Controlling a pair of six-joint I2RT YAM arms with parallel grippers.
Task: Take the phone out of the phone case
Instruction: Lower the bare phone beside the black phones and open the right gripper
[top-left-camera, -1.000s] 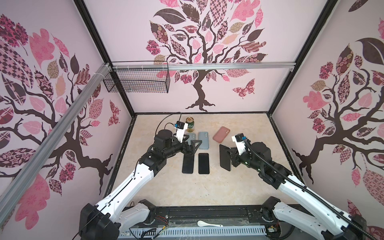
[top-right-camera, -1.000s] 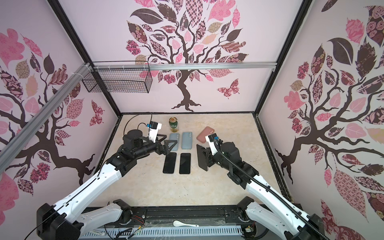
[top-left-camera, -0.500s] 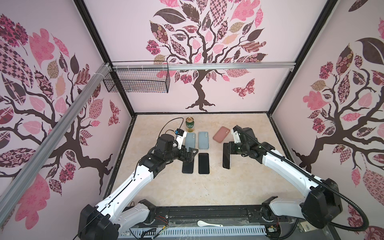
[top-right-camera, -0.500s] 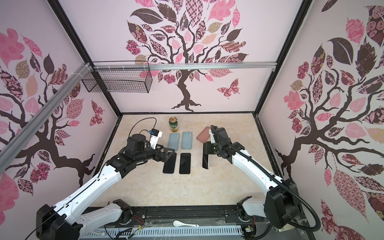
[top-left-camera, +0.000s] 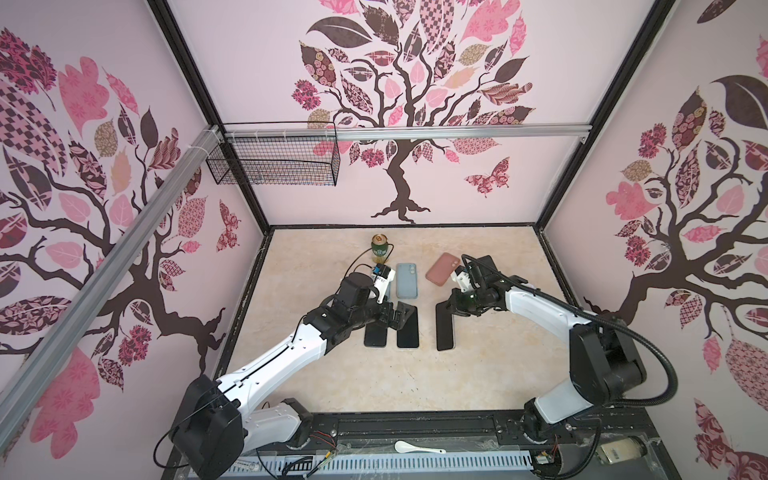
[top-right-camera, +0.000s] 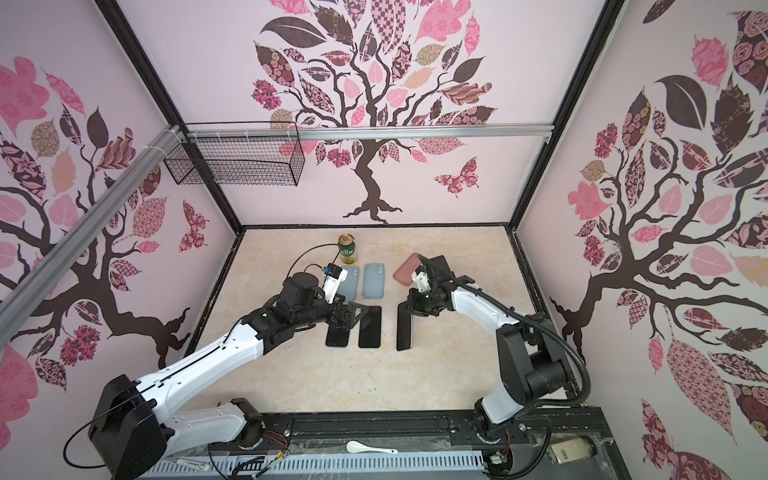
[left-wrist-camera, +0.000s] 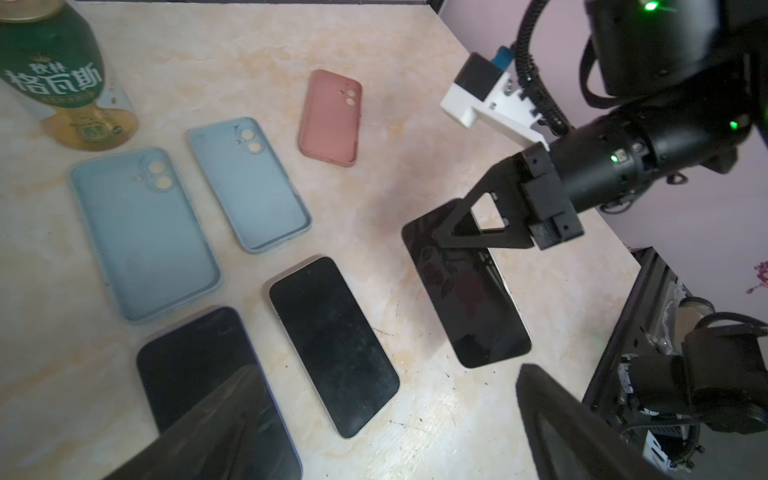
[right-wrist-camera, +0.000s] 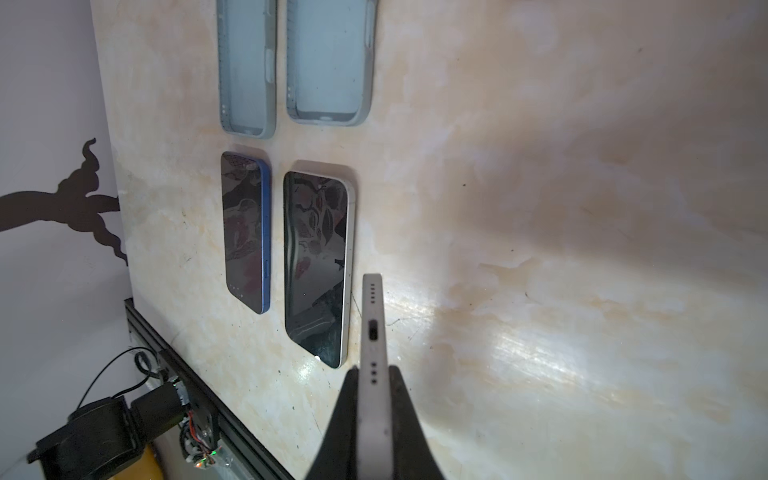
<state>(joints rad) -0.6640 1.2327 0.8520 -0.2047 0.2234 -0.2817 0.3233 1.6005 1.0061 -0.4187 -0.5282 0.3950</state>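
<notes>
Right jaws clench the far end of the white-edged phone (top-left-camera: 444, 334); left jaws gape released over two bare phones (top-left-camera: 407, 332) on the bench (top-left-camera: 374, 382).

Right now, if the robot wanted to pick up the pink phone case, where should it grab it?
Probably one long side wall. The pink phone case lies flat on the table, looking empty and hollow side up, so its thin rim stands free. Come straight down, one finger inside, one outside. The left gripper is open; the right gripper is shut on a phone.
</notes>
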